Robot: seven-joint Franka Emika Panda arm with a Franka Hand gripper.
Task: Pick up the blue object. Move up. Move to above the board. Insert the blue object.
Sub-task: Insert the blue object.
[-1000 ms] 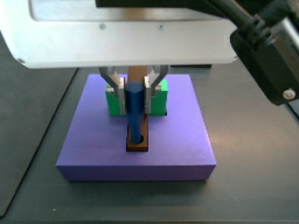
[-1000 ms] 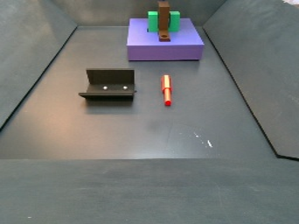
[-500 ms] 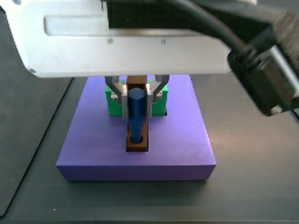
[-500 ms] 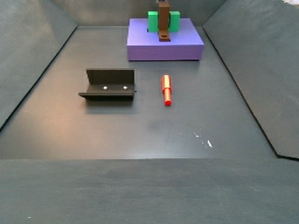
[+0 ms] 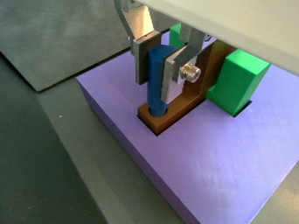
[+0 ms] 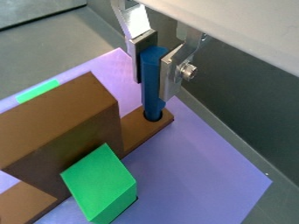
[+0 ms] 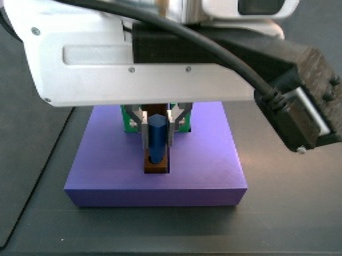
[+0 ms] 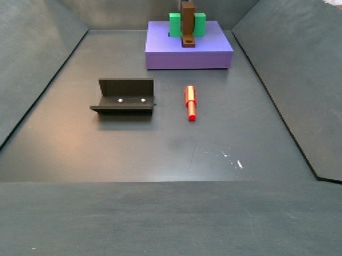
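The blue object (image 5: 153,74) stands upright between my gripper's (image 5: 156,87) silver fingers, which are shut on its sides. Its lower end sits in the round hole at the end of the brown board (image 5: 177,114). It shows the same way in both wrist views: peg (image 6: 152,83), board (image 6: 126,136). In a side view the peg (image 7: 158,140) shows under the white wrist body, standing on the board (image 7: 158,168). The arm does not show in the side view of the whole floor, where the board (image 8: 190,40) is small at the back.
The board lies on a large purple slab (image 7: 201,172) between green blocks (image 5: 239,83). On the dark floor lie a thin red stick (image 8: 190,102) and the fixture (image 8: 124,97). Grey walls ring the floor.
The wrist body has come lower over the board, so less of the blue peg shows. The peg's lower end has gone down into the hole. Red stick and fixture have not moved.
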